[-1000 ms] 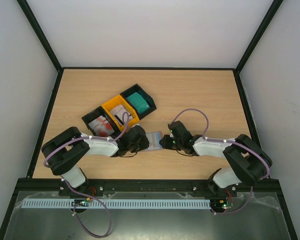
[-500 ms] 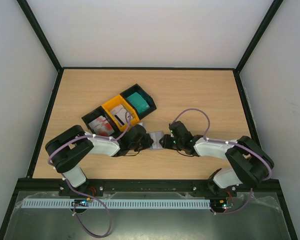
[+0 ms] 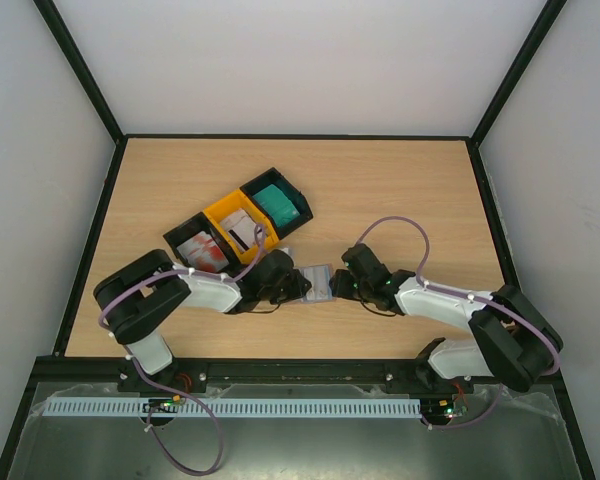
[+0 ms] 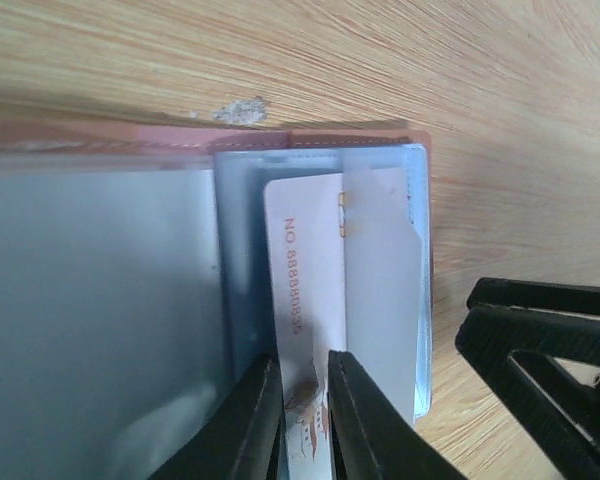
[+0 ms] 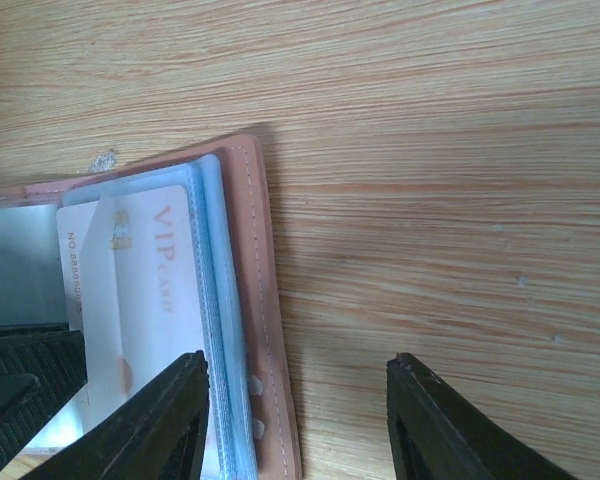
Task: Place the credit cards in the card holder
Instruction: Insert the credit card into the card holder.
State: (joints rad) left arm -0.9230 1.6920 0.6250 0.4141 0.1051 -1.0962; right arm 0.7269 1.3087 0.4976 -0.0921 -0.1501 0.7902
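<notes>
On wooden table [image 3: 400,200], three plastic trays [image 3: 220,211], two black, one yellow. One open pinkish-brown leather-like card holder [image 3: 318,282] between two grippers. Wide-spread right gripper [image 5: 295,400] astride its edge. At slightly open left gripper [image 4: 302,420], one white plastic credit card [image 4: 305,260], half inside a blue-grey pocket [image 4: 240,260]

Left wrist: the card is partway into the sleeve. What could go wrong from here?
1. The left gripper is slightly open, not pinching the card; pushing could bow it or snag it on the pocket lip.
2. The right gripper is open, not clamping the card holder, so the holder may slide on the table.
</notes>
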